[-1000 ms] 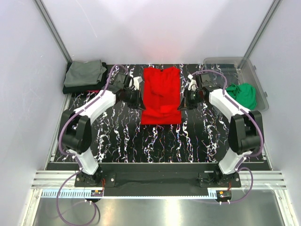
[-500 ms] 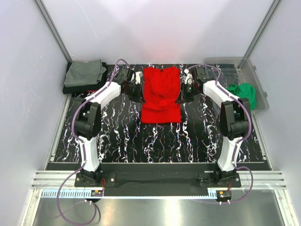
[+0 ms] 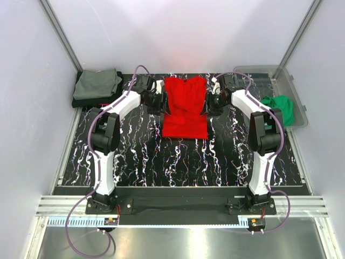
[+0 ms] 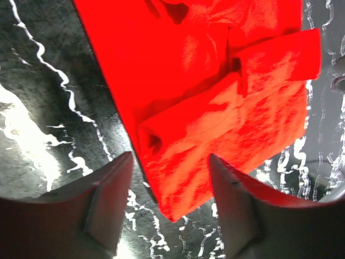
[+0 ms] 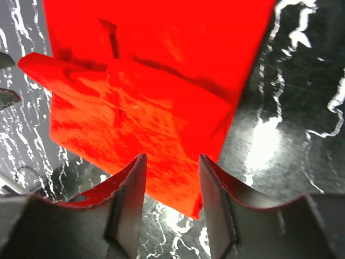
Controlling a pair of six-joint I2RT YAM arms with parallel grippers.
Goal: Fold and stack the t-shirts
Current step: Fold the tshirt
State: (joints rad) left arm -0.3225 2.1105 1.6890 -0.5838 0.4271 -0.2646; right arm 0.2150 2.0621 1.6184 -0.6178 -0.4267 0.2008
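Observation:
The red t-shirt point(image 3: 185, 108) lies folded into a long rectangle at the back middle of the table. My left gripper point(image 3: 160, 102) stands open at its left edge and my right gripper point(image 3: 209, 103) stands open at its right edge. In the left wrist view the red t-shirt point(image 4: 215, 91) shows a corner between the spread fingers of the left gripper point(image 4: 171, 167), which hold nothing. In the right wrist view the red t-shirt point(image 5: 156, 86) lies under the right gripper point(image 5: 172, 162), whose fingers are apart and off the cloth. A grey-olive t-shirt point(image 3: 97, 83) lies on a dark one point(image 3: 89, 101) at the back left. A green t-shirt point(image 3: 279, 108) sits crumpled at the right.
A clear plastic bin point(image 3: 259, 73) at the back right holds the green shirt. The black marbled table point(image 3: 178, 162) is bare in front of the red shirt. White walls and metal posts close in the back and sides.
Both grippers slid toward the back along the red shirt's side edges, then opened and let the cloth go. The shirt's near edge sits slightly farther back.

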